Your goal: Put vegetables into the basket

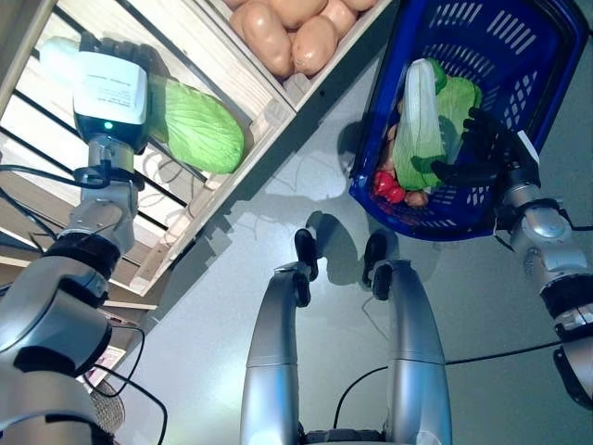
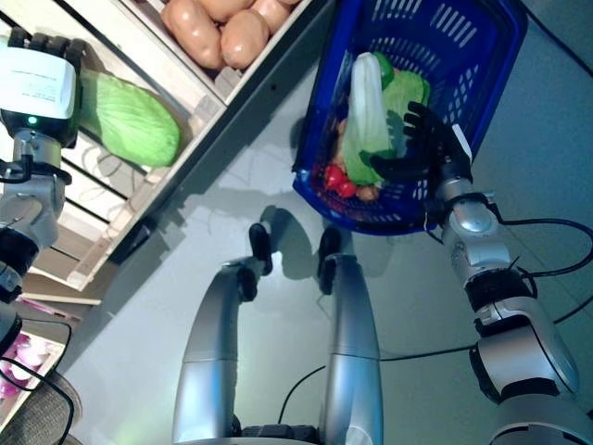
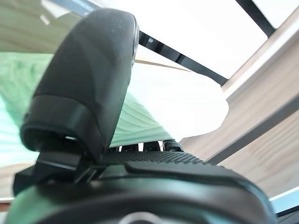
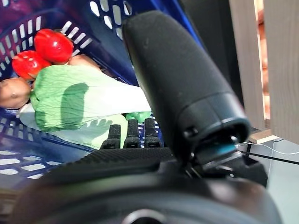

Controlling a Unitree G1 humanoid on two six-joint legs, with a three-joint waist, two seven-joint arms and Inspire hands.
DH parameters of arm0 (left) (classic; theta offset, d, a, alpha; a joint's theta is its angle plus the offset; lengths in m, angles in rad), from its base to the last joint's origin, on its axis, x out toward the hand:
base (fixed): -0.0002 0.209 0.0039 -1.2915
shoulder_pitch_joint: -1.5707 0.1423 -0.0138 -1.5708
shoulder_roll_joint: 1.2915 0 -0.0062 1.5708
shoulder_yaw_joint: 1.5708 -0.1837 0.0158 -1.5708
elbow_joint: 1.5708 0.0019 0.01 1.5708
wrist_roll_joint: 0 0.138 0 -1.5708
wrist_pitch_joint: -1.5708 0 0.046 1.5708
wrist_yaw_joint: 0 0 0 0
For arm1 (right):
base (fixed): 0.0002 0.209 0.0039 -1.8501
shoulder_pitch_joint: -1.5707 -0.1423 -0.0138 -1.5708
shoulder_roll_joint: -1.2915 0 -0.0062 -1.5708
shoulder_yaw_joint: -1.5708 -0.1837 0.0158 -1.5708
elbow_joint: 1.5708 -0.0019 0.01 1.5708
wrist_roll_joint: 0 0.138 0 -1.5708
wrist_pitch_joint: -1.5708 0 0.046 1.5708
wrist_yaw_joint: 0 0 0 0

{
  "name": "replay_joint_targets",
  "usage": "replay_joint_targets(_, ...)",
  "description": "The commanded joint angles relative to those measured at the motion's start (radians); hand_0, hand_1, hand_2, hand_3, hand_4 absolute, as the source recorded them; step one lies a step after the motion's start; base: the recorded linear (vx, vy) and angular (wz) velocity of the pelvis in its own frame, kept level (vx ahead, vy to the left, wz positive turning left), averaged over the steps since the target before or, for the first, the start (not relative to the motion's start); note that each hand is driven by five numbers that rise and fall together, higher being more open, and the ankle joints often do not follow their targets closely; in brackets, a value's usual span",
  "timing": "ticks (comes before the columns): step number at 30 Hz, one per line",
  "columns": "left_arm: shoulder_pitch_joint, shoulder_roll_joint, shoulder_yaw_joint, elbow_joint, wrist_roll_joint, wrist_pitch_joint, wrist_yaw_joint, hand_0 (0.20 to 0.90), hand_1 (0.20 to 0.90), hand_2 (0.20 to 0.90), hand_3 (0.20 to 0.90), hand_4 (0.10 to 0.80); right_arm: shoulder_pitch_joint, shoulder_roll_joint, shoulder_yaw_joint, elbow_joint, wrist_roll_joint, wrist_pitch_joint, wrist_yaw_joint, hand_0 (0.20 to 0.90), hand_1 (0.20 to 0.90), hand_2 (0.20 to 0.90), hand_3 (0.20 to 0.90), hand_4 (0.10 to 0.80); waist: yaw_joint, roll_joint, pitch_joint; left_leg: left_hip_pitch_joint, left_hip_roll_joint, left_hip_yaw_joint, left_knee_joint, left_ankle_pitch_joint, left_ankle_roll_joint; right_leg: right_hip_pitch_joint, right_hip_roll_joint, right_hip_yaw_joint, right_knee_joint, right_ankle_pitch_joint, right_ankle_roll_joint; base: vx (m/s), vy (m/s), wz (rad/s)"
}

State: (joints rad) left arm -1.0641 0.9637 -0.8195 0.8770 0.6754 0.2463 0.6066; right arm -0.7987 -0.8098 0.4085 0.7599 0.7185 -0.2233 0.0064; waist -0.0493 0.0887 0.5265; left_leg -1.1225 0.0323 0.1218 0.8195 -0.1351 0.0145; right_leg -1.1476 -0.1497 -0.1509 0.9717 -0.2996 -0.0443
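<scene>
A long cabbage with green leaves and a pale stem end lies on the slatted wooden shelf at the upper left. My left hand hangs over it near the stem end, open, with the thumb standing beside the leaves. At the upper right the blue basket holds another leafy cabbage, red vegetables and a potato. Above that cabbage my right hand is open with spread fingers and holds nothing.
A wooden crate of potatoes stands on the shelf between the cabbage and the basket. Black bars run across the shelf. Grey floor lies below the shelf's edge and around the basket.
</scene>
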Motion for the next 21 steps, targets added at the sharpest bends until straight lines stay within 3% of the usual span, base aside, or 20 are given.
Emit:
replay_joint_targets(1,-0.005,0.160,0.098,0.088,-0.031,0.100,-0.130,0.900,0.900,0.900,0.900,0.800,-0.006,-0.102,-0.037,-0.107,0.036,-0.097,0.010,0.900,0.900,0.900,0.900,0.800,-0.003,0.007,-0.007,0.091,-0.037,0.064,-0.108,-0.022,0.019,0.061,0.029,0.004,-0.123,0.099,-0.020,0.005,0.071,0.01)
replay_joint_targets(4,0.004,0.171,0.100,0.058,-0.027,0.093,-0.161,0.900,0.900,0.900,0.900,0.800,0.005,-0.112,-0.046,-0.127,0.048,-0.089,0.006,0.900,0.900,0.900,0.900,0.800,-0.004,0.011,-0.007,0.091,-0.039,0.068,-0.102,-0.026,0.025,0.057,0.029,0.009,-0.115,0.099,-0.019,0.001,0.072,0.02)
replay_joint_targets(5,0.004,0.172,0.101,0.054,-0.033,0.093,-0.169,0.754,0.754,0.754,0.754,0.703,0.003,-0.113,-0.047,-0.126,0.045,-0.092,0.011,0.900,0.900,0.900,0.900,0.800,-0.004,0.013,-0.007,0.091,-0.040,0.069,-0.104,-0.026,0.026,0.056,0.029,0.010,-0.114,0.099,-0.018,-0.008,0.062,0.01)
replay_joint_targets(6,0.004,0.171,0.102,0.051,-0.042,0.091,-0.181,0.300,0.300,0.300,0.300,0.400,-0.001,-0.113,-0.046,-0.122,0.042,-0.096,0.013,0.900,0.900,0.900,0.900,0.800,-0.003,0.015,-0.007,0.091,-0.041,0.070,-0.104,-0.026,0.027,0.055,0.027,0.010,-0.113,0.099,-0.018,-0.014,0.049,0.00)
replay_joint_targets(14,0.000,0.182,0.119,-0.005,-0.111,0.011,-0.129,0.300,0.300,0.300,0.300,0.400,0.006,-0.109,-0.064,-0.147,0.056,-0.106,0.003,0.900,0.900,0.900,0.900,0.800,0.000,0.015,-0.007,0.110,-0.039,0.078,-0.109,-0.029,0.031,0.070,0.025,0.006,-0.117,0.102,-0.014,-0.016,-0.001,-0.01)
replay_joint_targets(21,0.012,0.173,0.164,-0.052,-0.277,-0.150,-0.022,0.300,0.300,0.300,0.300,0.400,0.056,-0.078,-0.093,-0.191,0.057,-0.130,0.011,0.900,0.900,0.900,0.900,0.800,-0.002,0.001,-0.007,0.210,-0.042,0.083,-0.151,-0.022,0.024,0.169,0.033,-0.008,-0.155,0.102,-0.007,-0.036,-0.059,0.02)
